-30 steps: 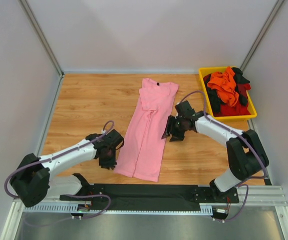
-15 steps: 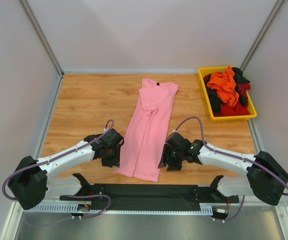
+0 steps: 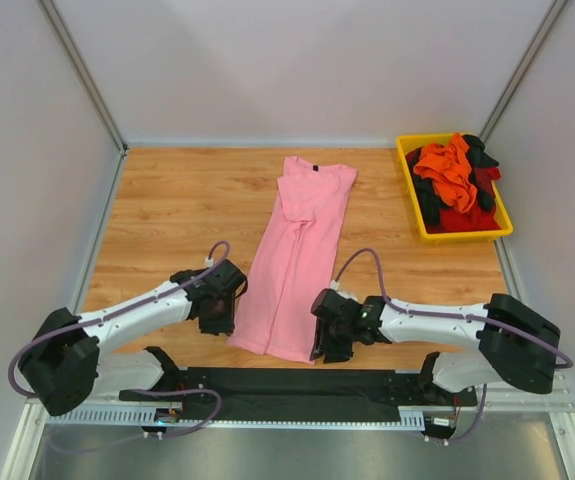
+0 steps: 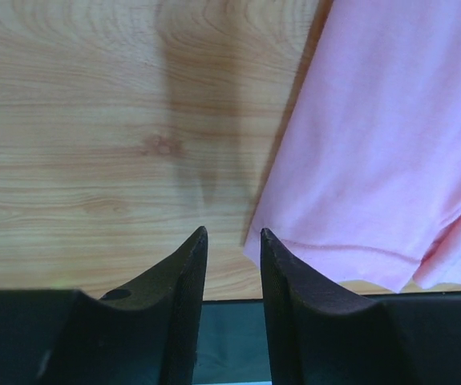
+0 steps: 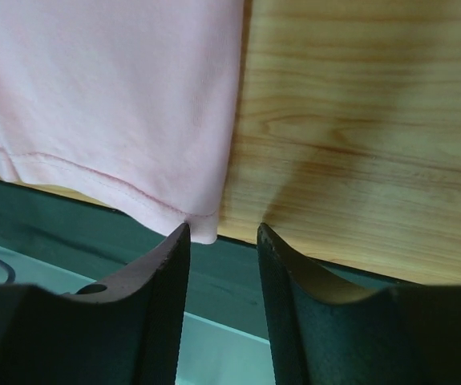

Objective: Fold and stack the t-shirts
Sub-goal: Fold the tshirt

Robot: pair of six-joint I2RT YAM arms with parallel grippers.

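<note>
A light pink t-shirt (image 3: 295, 258) lies folded lengthwise into a long strip on the wooden table, collar at the far end, hem at the near edge. My left gripper (image 3: 218, 322) is open and empty beside the hem's left corner; that corner (image 4: 310, 249) sits between my fingertips, by the right one, in the left wrist view. My right gripper (image 3: 324, 347) is open and empty at the hem's right corner (image 5: 202, 228), which lies by the left finger. Orange, red and black t-shirts (image 3: 452, 180) lie heaped in the bin.
The yellow plastic bin (image 3: 410, 205) stands at the far right of the table. A black base rail (image 3: 297, 385) runs along the near edge, just below the shirt's hem. Grey walls close in the table on three sides.
My right arm has swung from the shirt's middle right side down to the hem's right corner. My left gripper has barely shifted beside the left hem corner.
</note>
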